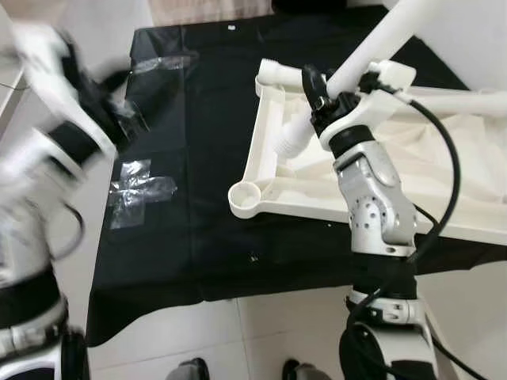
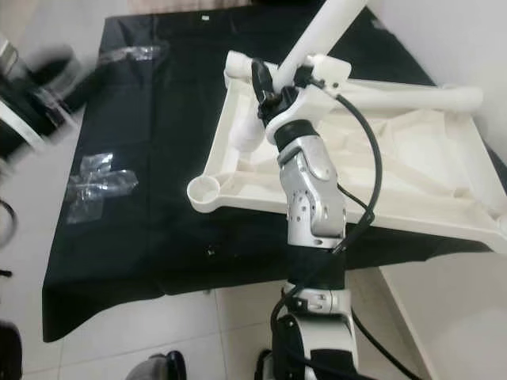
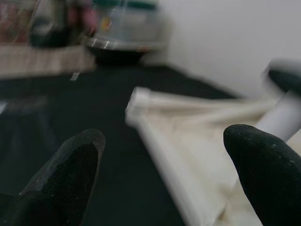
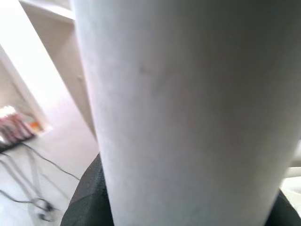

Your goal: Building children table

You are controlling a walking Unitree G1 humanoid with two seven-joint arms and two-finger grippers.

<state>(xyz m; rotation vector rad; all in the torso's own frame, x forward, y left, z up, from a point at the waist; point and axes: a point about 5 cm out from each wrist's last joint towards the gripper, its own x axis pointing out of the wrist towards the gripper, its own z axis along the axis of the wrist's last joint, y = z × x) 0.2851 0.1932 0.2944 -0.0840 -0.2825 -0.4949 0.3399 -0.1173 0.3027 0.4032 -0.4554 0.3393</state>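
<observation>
The white tabletop (image 1: 444,186) lies upside down on the black cloth (image 1: 206,158). The right gripper (image 1: 339,85) is clamped on a white table leg (image 1: 380,39), held tilted with its ribbed end over the tabletop's left side. The near-left socket (image 1: 247,198) is empty. The left gripper (image 3: 164,160), fingers spread, carries nothing. Judgement: assembly is early; no leg appears seated yet.

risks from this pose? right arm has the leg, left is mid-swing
1. The right gripper holds the white table leg tilted, near its lower end; the long free end could lever it loose or cross-thread it.
2. The upturned tabletop overhangs the black mat's edge, so pushing may shift it.
3. The left gripper, open and blurred, could knock the frame.
</observation>
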